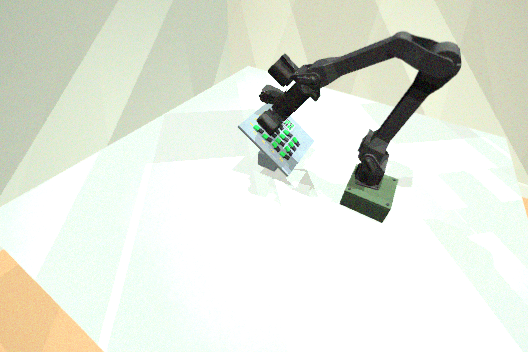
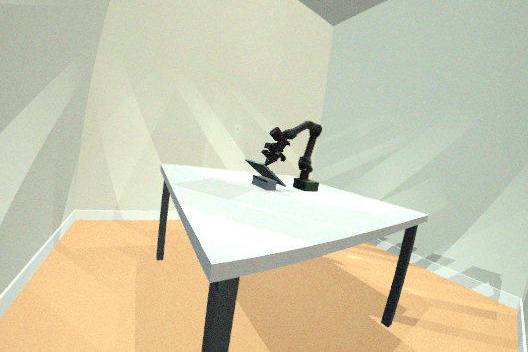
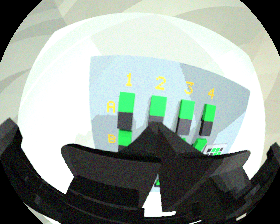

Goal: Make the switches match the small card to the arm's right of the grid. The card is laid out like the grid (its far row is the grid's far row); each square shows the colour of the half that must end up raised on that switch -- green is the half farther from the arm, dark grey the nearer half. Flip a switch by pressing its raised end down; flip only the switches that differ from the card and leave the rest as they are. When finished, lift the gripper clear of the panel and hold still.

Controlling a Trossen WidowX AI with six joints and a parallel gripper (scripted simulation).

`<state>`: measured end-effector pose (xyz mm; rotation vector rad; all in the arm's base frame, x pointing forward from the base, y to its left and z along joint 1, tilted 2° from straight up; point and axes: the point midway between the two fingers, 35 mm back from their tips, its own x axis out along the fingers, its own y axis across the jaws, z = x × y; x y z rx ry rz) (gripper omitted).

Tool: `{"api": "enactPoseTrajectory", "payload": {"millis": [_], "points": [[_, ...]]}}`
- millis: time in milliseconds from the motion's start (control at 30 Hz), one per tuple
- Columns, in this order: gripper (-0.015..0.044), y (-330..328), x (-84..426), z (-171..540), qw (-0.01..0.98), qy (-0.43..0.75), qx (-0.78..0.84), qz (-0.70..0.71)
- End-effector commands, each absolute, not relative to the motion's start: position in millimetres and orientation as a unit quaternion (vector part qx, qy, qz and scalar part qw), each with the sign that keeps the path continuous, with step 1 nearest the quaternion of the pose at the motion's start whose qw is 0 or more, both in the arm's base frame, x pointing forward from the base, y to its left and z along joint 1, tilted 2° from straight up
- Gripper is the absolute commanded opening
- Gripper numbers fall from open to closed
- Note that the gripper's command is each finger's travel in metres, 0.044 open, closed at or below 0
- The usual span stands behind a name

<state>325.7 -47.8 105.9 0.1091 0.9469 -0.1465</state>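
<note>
Table (image 1: 200, 261) (image 2: 260, 211) (image 3: 51, 95) first, pale and broad; on it the black arm (image 1: 367, 50) (image 2: 313, 141) arches from its green base (image 1: 348, 197) (image 2: 314, 186). From above, the tilted switch panel (image 1: 306, 140) (image 2: 266, 171) (image 3: 102, 75) sits at the base's ten o'clock. The gripper (image 1: 275, 131) (image 2: 267, 163) (image 3: 155, 125), fingers together on nothing, points at switch A2 (image 3: 158, 106); contact I can't tell. The small card (image 1: 288, 124) (image 3: 216, 150) shows at A2's four o'clock in the wrist view.

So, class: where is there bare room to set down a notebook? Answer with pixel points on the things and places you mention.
Likeliest: the broad white tabletop (image 1: 200, 266) (image 2: 280, 236) on the side of the switch panel (image 1: 301, 158) (image 2: 275, 176) nearest the exterior camera. Crowded: the panel's far edge, under the gripper (image 1: 270, 123) (image 3: 155, 125).
</note>
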Motion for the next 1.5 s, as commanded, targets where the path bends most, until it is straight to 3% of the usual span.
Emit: {"api": "enactPoseTrajectory", "payload": {"millis": [0,1100,1300,1467], "points": [[0.0000,-48.0,325.8,104.6,0.886,0.456,0.055,-0.073],[0.0000,-48.3,328.2,101.0,0.886,0.455,0.055,-0.073],[0.0000,-43.8,294.8,153.3,0.879,0.467,0.056,-0.072],[0.0000,-43.6,293.0,155.4,0.879,0.468,0.056,-0.072]]}}
